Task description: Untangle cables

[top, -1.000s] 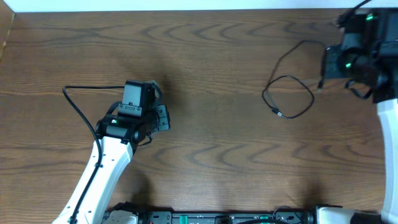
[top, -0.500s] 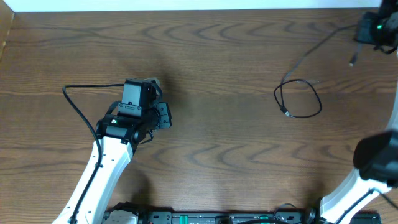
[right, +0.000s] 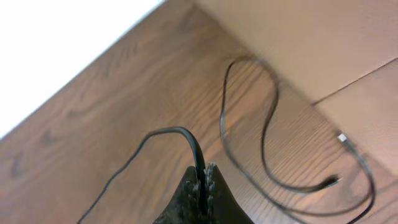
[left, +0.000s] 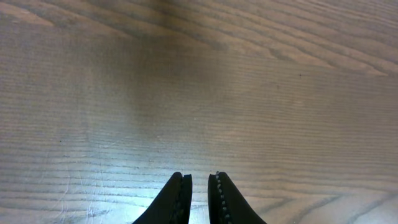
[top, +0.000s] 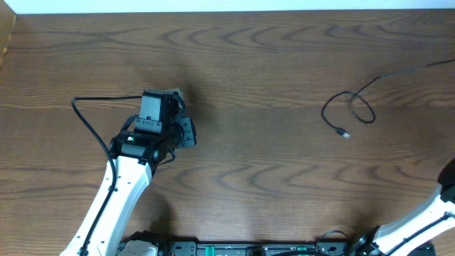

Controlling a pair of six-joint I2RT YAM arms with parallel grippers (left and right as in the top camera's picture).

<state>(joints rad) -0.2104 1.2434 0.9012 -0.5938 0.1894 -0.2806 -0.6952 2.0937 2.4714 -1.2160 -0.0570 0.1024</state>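
Observation:
A thin black cable [top: 350,108] lies at the table's right side in a small loop. Its plug [top: 343,133] rests on the wood, and its other stretch runs up and right off the picture's edge. In the right wrist view my right gripper [right: 204,168] is shut on this black cable [right: 196,147], which arches out of the jaws and curls in loops [right: 268,127] below, ending in a small plug [right: 344,138]. The gripper itself is outside the overhead view. My left gripper [top: 163,112] hovers at the left, far from the cable. Its fingers [left: 199,177] stand a narrow gap apart, with only bare wood between them.
A thicker black wire [top: 84,114] belonging to the left arm loops out to its left. Part of the right arm [top: 434,210] shows at the lower right corner. The wooden table's far edge [top: 227,13] meets a white wall, and a pale surface [right: 323,43] lies beyond the table edge.
The right arm has swung out of the overhead view to the right, dragging the black cable. Its loop has shrunk and slid right. The left arm has not moved.

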